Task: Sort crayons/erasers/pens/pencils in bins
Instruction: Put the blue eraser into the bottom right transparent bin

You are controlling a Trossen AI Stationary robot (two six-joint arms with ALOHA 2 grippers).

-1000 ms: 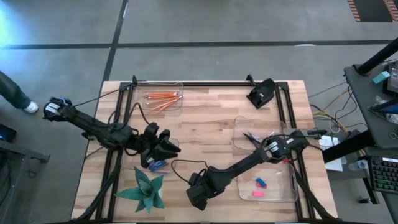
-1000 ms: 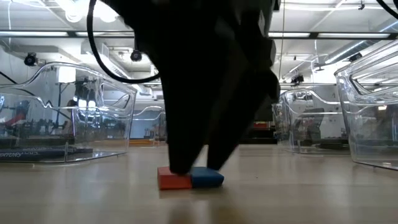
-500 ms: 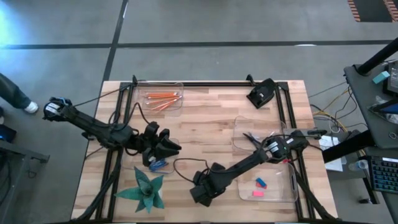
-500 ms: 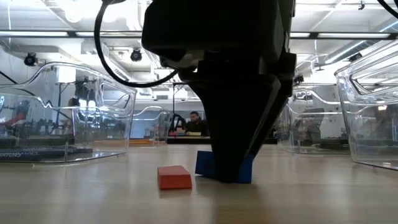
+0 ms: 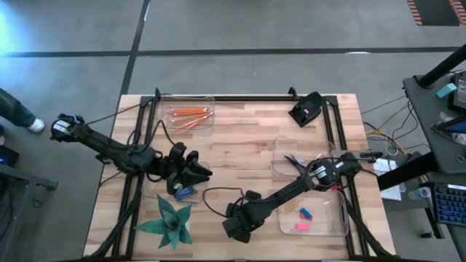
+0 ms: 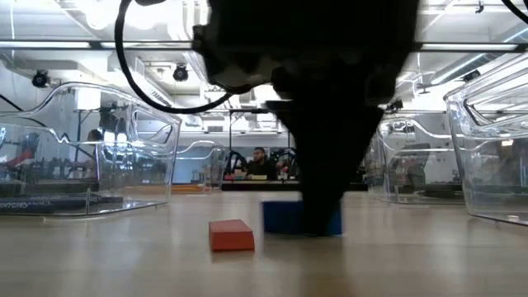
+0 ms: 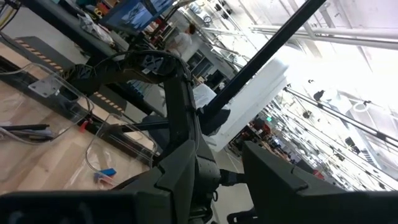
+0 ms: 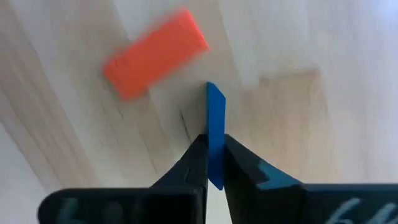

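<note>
My right gripper (image 5: pixel 234 229) is near the table's near edge, pointing down and shut on a blue eraser (image 8: pixel 215 118). The eraser stands on its narrow side. A red eraser (image 8: pixel 155 53) lies flat on the wood just beside it, apart from it in the low view (image 6: pixel 231 234). My left gripper (image 5: pixel 204 173) hangs open over the left half of the table with nothing between its fingers. It is just beyond some blue crayons (image 5: pixel 183 193). Orange pencils (image 5: pixel 189 113) lie in a clear bin (image 5: pixel 212 102) at the far left. My right gripper pinches the blue eraser's two broad faces (image 8: pixel 215 168) between its two fingers, at one end of the block. The fingers come from above, pointing down. The eraser (image 6: pixel 282 217) stands level on its narrow long side; I cannot tell whether it is on the wood or just above it.
A clear bin (image 5: pixel 342 229) at the near right holds a blue and a pink eraser. Another bin (image 5: pixel 277 145) beyond it holds dark pens. A green plant stands at the near left. A black device (image 5: pixel 306 109) sits at the far edge.
My right gripper has shut on the blue eraser. A second ago the blue eraser lay against the red one; it has been drawn away from the red one and turned up onto its narrow side. The red eraser has stayed where it was.
</note>
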